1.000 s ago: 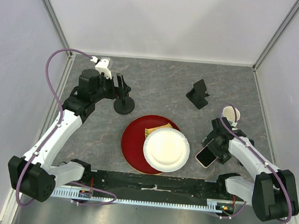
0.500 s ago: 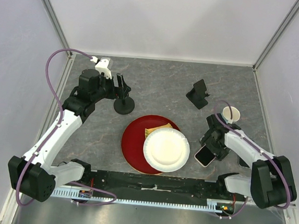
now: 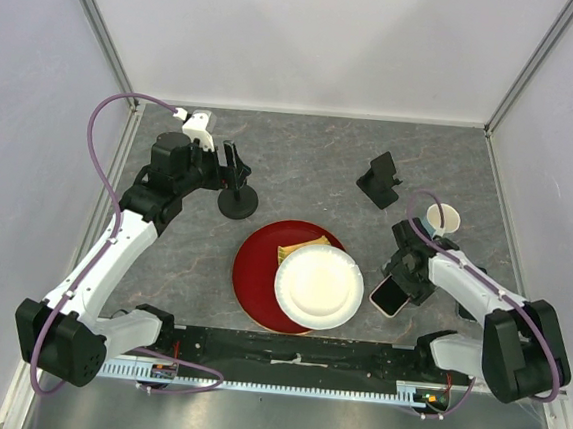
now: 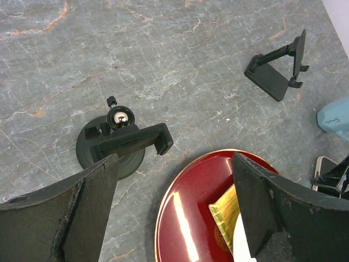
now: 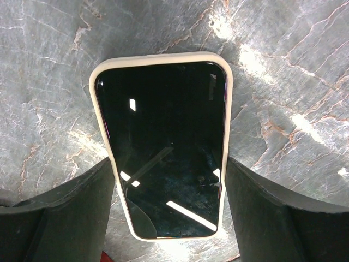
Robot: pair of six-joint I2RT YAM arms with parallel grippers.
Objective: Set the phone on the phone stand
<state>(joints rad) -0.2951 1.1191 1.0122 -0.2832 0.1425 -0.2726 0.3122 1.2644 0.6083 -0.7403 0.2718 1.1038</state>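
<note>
Currently logged: the grasp stage, judged; placing not yet begun.

- Phone [image 5: 163, 142]: lies flat and screen up on the worktop [image 3: 312, 157], just beside the right edge of the white paper plate [image 3: 318, 287].
- Phone stand [image 3: 381, 180]: upright and unoccupied, beyond the paper plate and a little to its right, well apart from it.
- Right gripper [image 5: 169, 174]: over the phone, jaws astride its two long edges. The fingers [image 5: 87, 196] sit at or just beside the pale rim, and it cannot be told whether they pinch it.
- Left gripper [image 4: 174, 164]: jaws released and wide, holding nothing, beyond the paper plate and to its left, above a black round mount [image 3: 237, 202].
- Light blue mug [image 3: 443, 220]: right of the paper plate, near the stand.

Next move, as a judgement: secure a firm hold across the phone's width and lift it clear of the paper plate. Carry it away from the plate to the stand, passing the mug, then tilt it to lean on the back rest.
</note>
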